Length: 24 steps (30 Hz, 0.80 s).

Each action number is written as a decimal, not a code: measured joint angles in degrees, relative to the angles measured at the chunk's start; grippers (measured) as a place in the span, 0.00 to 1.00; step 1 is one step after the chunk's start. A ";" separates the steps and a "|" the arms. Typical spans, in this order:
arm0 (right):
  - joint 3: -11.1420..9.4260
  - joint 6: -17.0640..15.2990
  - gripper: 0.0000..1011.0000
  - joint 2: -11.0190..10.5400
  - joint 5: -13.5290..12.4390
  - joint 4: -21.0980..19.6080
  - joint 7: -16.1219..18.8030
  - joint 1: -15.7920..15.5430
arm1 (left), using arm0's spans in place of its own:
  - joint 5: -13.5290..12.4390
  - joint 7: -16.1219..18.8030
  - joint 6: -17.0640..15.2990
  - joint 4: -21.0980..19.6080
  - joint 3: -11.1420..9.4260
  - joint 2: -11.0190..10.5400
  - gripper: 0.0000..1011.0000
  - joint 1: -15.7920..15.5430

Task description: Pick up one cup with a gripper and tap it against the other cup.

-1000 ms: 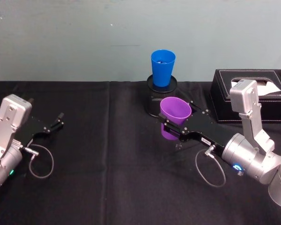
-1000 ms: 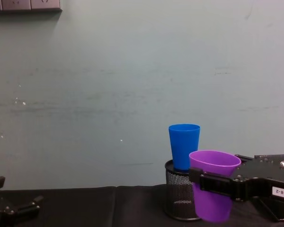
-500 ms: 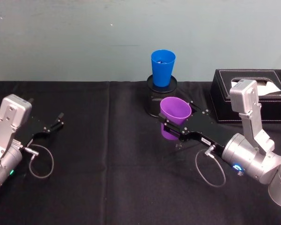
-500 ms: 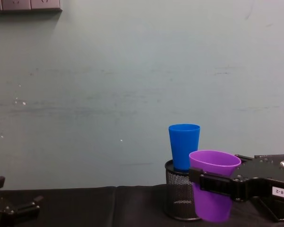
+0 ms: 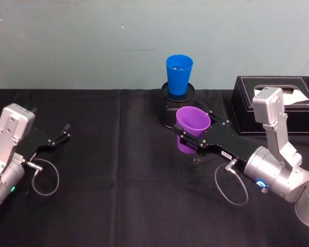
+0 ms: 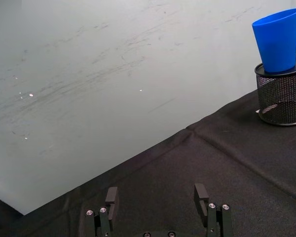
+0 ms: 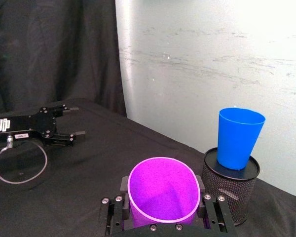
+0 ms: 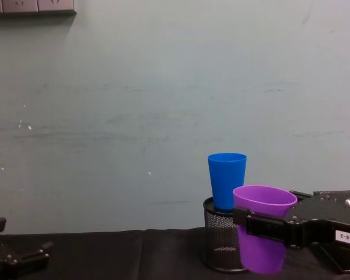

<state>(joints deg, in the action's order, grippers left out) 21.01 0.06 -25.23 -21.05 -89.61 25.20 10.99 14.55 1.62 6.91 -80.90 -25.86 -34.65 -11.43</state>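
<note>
The purple cup (image 5: 192, 123) (image 8: 262, 233) (image 7: 162, 193) is held upright just above the black cloth, with my right gripper (image 5: 188, 140) (image 8: 245, 224) (image 7: 160, 217) shut on its body below the rim. Behind it, a short gap away, the blue cup (image 5: 178, 74) (image 8: 227, 179) (image 7: 238, 136) (image 6: 278, 39) stands upright on an upturned black wire-mesh pen holder (image 5: 170, 109) (image 8: 219, 248) (image 7: 232, 190). My left gripper (image 5: 61, 135) (image 6: 159, 200) (image 8: 20, 254) rests open near the left side of the table, holding nothing.
A black tissue box (image 5: 262, 100) sits at the back right, beside my right arm. Black cloth (image 5: 118, 180) covers the table, and a pale green wall (image 5: 92, 41) stands close behind the pen holder.
</note>
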 joint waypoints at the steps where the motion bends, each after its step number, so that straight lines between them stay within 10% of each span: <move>1: 0.00 0.00 0.73 0.00 0.00 0.00 0.00 0.00 | 0.00 0.00 0.00 0.00 0.00 0.00 0.99 0.00; 24: 0.00 0.00 0.73 0.00 0.00 0.00 0.00 0.00 | 0.00 0.00 0.00 0.00 0.00 0.00 0.99 0.00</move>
<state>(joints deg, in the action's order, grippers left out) 21.01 0.06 -25.23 -21.05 -89.61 25.20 10.99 14.55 1.62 6.91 -80.90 -25.86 -34.64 -11.43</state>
